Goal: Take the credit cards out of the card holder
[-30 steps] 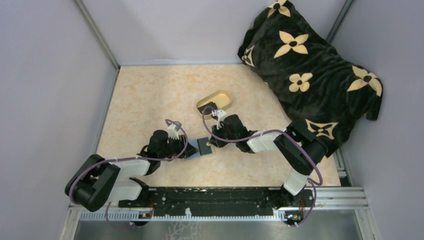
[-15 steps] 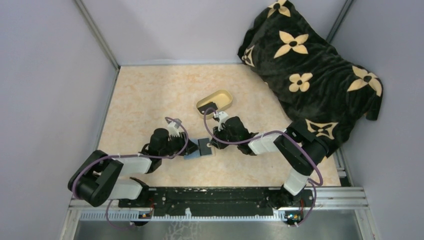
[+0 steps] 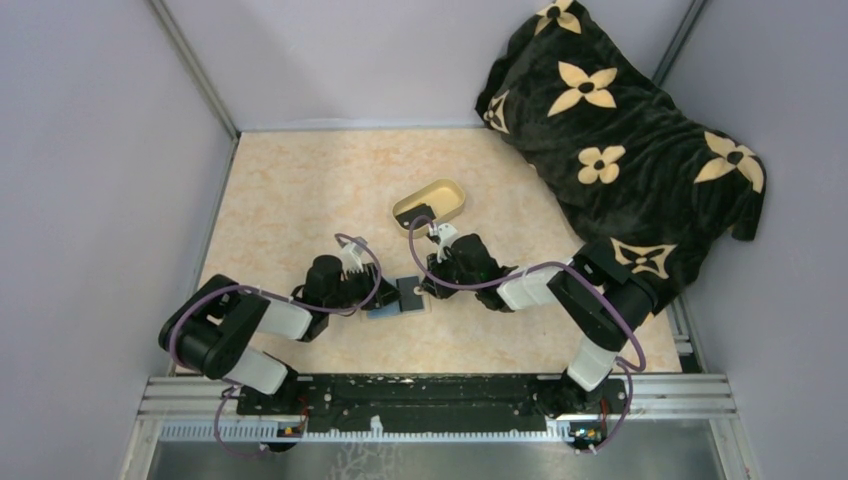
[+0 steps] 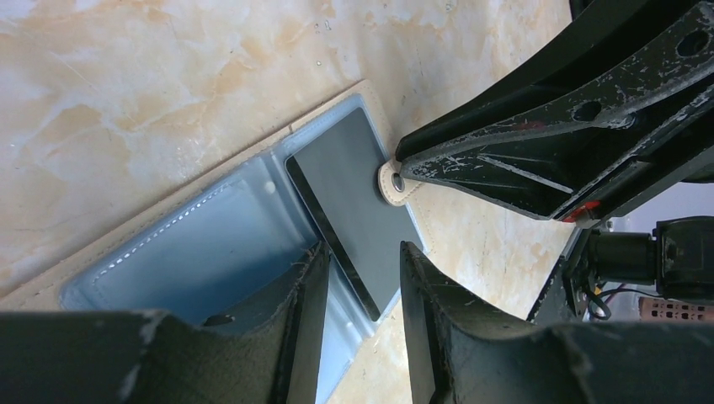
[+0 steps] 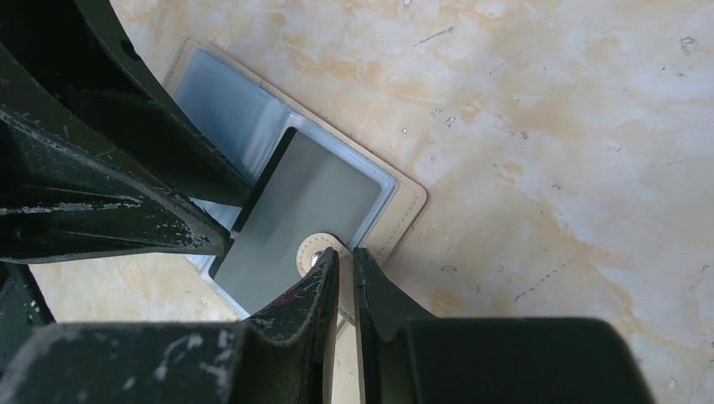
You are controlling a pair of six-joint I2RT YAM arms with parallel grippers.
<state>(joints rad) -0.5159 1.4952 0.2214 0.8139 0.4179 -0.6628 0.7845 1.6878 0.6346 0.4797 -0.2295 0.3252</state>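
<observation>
The card holder (image 3: 385, 308) lies open on the table, blue-grey faces up (image 4: 210, 244) (image 5: 221, 94). A dark credit card (image 4: 354, 198) (image 5: 295, 210) lies on its right face, partly out of the pocket. My right gripper (image 5: 346, 261) (image 3: 428, 287) is shut on the holder's tan closing tab (image 5: 317, 250) (image 4: 392, 182) and pins it. My left gripper (image 4: 364, 269) (image 3: 374, 298) is open, with its jaws either side of the card's near corner and one finger on the left face. Another black card (image 3: 418, 212) lies in the oval dish (image 3: 445, 193).
A black blanket with cream flowers (image 3: 620, 130) is heaped at the back right, over the table edge. The dish stands just behind my right gripper. Grey walls close in the left, back and right sides.
My left arm's elbow has swung right and towards the back, while its gripper stays at the holder. My right gripper has hardly moved and keeps the tab.
</observation>
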